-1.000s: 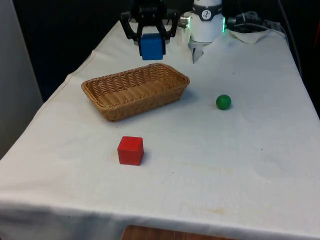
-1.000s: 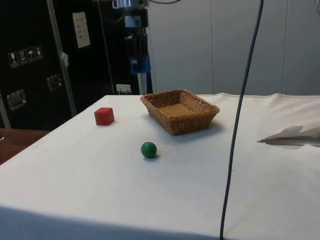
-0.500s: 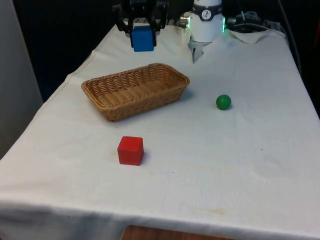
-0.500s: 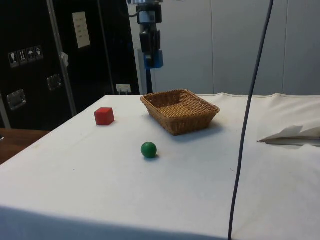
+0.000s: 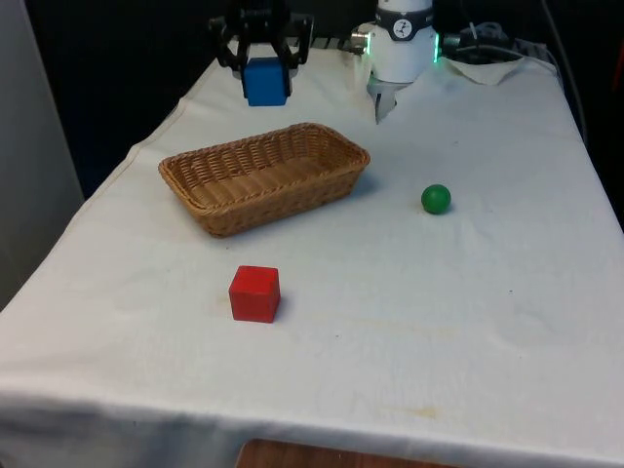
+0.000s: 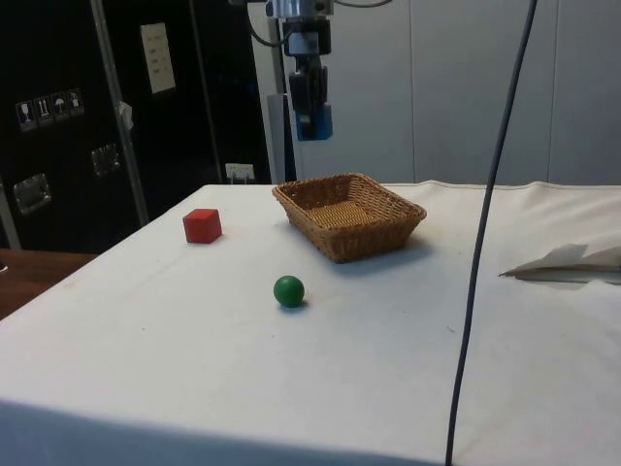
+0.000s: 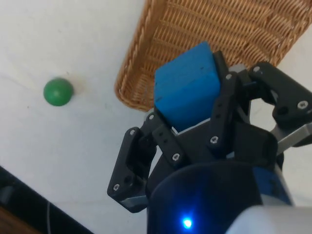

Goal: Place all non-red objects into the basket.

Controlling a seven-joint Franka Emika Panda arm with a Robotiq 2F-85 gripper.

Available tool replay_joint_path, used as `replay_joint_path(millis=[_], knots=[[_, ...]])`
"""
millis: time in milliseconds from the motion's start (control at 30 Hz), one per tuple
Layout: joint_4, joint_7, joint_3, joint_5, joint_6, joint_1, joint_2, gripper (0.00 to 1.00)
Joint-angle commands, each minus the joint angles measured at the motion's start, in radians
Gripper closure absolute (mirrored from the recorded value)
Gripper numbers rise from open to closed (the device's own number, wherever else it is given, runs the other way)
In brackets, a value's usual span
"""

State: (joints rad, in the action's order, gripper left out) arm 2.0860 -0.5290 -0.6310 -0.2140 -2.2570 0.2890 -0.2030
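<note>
My gripper [image 5: 264, 80] hangs high above the table, shut on a blue cube [image 5: 265, 82] [image 6: 313, 120] [image 7: 187, 87]. It is over the wicker basket [image 5: 265, 175] [image 6: 349, 215] [image 7: 229, 34], well above the rim. A green ball [image 5: 436, 199] [image 6: 288, 290] [image 7: 58, 91] lies on the cloth to the front view's right of the basket. A red cube [image 5: 254, 292] [image 6: 202, 225] sits on the cloth on the near side of the basket.
Crumpled white paper [image 5: 490, 66] [image 6: 572, 262] lies near the robot's base at the far right. A black cable [image 6: 480, 243] hangs down in the side view.
The gripper has carried the blue cube toward the front view's left and farther back, now above the basket. The ball and red cube have stayed put.
</note>
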Motion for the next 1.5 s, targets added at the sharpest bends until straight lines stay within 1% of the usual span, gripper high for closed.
replay_joint_path(millis=[0, 33, 67, 200, 300, 333, 367, 500, 633, 667, 700, 833, 867, 900, 933, 1100, 1133, 1167, 1200, 1233, 1300, 1400, 1433, 1467], knots=[[0.008, -0.007, 0.000, -0.007, -0.024, -0.003, -0.007, 0.97], [0.004, 0.000, -0.001, 0.000, -0.007, 0.000, -0.002, 0.97], [0.010, -0.007, -0.001, -0.007, -0.030, -0.003, -0.009, 0.97], [0.018, -0.012, -0.006, -0.013, -0.055, -0.005, -0.025, 0.97], [0.022, -0.024, -0.011, -0.032, -0.080, -0.007, -0.049, 0.97], [0.017, -0.014, -0.015, -0.021, -0.064, -0.001, -0.047, 0.97], [0.022, -0.028, -0.013, -0.038, -0.086, -0.007, -0.055, 0.97], [0.026, -0.046, -0.021, -0.063, -0.110, -0.008, -0.080, 0.97], [0.035, -0.074, -0.027, -0.103, -0.143, -0.008, -0.112, 0.97], [0.030, -0.065, -0.034, -0.092, -0.127, -0.003, -0.113, 0.97], [0.036, -0.079, -0.028, -0.111, -0.150, -0.008, -0.118, 0.97], [0.041, -0.105, -0.029, -0.151, -0.182, -0.011, -0.152, 0.97], [0.042, -0.109, -0.029, -0.159, -0.188, -0.011, -0.158, 0.97], [0.039, -0.102, -0.036, -0.151, -0.178, -0.005, -0.161, 0.97], [0.042, -0.113, -0.030, -0.166, -0.193, -0.011, -0.164, 0.97], [0.040, -0.145, -0.029, -0.214, -0.221, -0.017, -0.203, 0.97], [0.040, -0.150, -0.030, -0.222, -0.225, -0.017, -0.208, 0.97], [0.039, -0.138, -0.037, -0.208, -0.213, -0.009, -0.207, 0.97], [0.039, -0.155, -0.030, -0.229, -0.229, -0.018, -0.213, 0.97], [0.040, -0.166, -0.031, -0.243, -0.235, -0.019, -0.223, 0.97], [0.041, -0.171, -0.031, -0.248, -0.238, -0.020, -0.227, 0.97], [0.043, -0.189, -0.031, -0.272, -0.250, -0.023, -0.241, 0.97], [0.043, -0.194, -0.032, -0.279, -0.253, -0.023, -0.245, 0.97], [0.040, -0.182, -0.041, -0.266, -0.238, -0.015, -0.247, 0.97]])
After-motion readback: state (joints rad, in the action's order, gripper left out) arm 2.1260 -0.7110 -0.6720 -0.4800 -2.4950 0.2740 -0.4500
